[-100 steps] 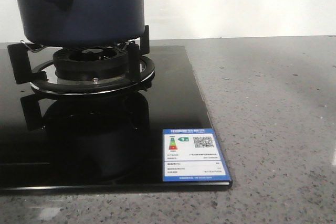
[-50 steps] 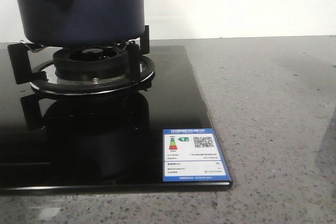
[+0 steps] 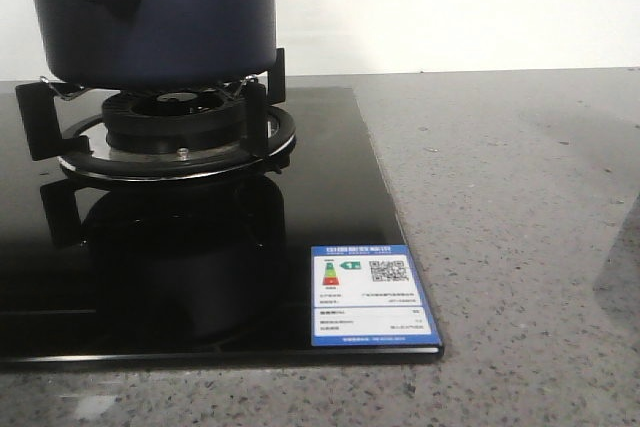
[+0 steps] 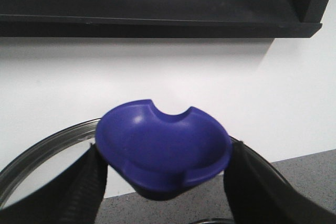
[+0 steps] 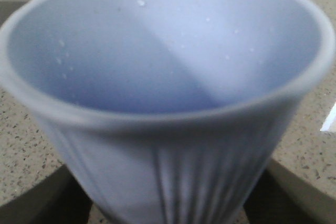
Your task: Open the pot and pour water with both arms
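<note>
**newbie:** where's everything at right now?

**oldhand:** pot point(image 3: 150, 17) sits on the burner point(image 3: 175, 132) at the hob's point(image 3: 330, 197) far left corner, top cut off in the front view. Left gripper point(image 4: 163, 182) has its fingers point(image 4: 79, 192) clamped either side of a blue knob point(image 4: 164, 153), with a glass lid rim point(image 4: 42, 153) behind it, so I'd say that's the lid, lifted. Right gripper is pinching the ribbed cup point(image 5: 168, 103), which fills its view; the fingers themselves barely show.

**newbie:** tips for the pour?

**oldhand:** Looks like droplets only, can't swear it's empty. Park the lid well aside, bring the cup's lip over the pot's middle, tip slowly, keep the squeeze steady.
</note>
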Controlling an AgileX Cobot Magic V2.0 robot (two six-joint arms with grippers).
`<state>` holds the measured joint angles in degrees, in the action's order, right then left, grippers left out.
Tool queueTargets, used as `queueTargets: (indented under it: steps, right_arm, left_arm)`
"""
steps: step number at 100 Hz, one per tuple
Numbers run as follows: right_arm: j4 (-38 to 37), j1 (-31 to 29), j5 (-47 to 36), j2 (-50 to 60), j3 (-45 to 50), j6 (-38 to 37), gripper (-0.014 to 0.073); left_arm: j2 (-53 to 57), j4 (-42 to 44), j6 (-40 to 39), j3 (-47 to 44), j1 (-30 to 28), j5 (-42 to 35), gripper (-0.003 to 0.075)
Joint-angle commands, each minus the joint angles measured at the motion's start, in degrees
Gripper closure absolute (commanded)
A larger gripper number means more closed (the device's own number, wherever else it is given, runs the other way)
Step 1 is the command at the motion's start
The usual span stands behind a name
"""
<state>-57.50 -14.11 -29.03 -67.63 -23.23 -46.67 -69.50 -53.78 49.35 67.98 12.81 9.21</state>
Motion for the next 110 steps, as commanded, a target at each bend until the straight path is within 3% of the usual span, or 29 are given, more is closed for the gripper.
queueTargets:
  steps: [1,58,65,85,110]
  right_arm:
    - [1.1,-0.3,-1.8,0.6,-1.2,0.8,0.0265]
    - [0.1,-0.3,0.2,-1.3,-1.2,0.8,0.0258]
    - [0.1,-0.3,-0.1,-1.3,-1.2,0.8,0.0215]
    - [0.1,-0.3,-0.2,-1.3,-1.2,0.8,-0.0009]
    - [0.1,-0.3,-0.2,-1.3,-1.2,0.8,-0.0034]
  left_arm:
    - [2.0,-1.0,0.0,2.6,-0.2,-3.7,0.0321]
    - [2.0,-1.0,0.0,2.6,-0.2,-3.7,0.0321]
    - [2.0,-1.0,0.0,2.6,-0.2,-3.7,0.0321]
    - [2.0,-1.0,0.0,2.6,-0.2,-3.7,0.0321]
    - [2.0,-1.0,0.0,2.6,-0.2,-3.7,0.0321]
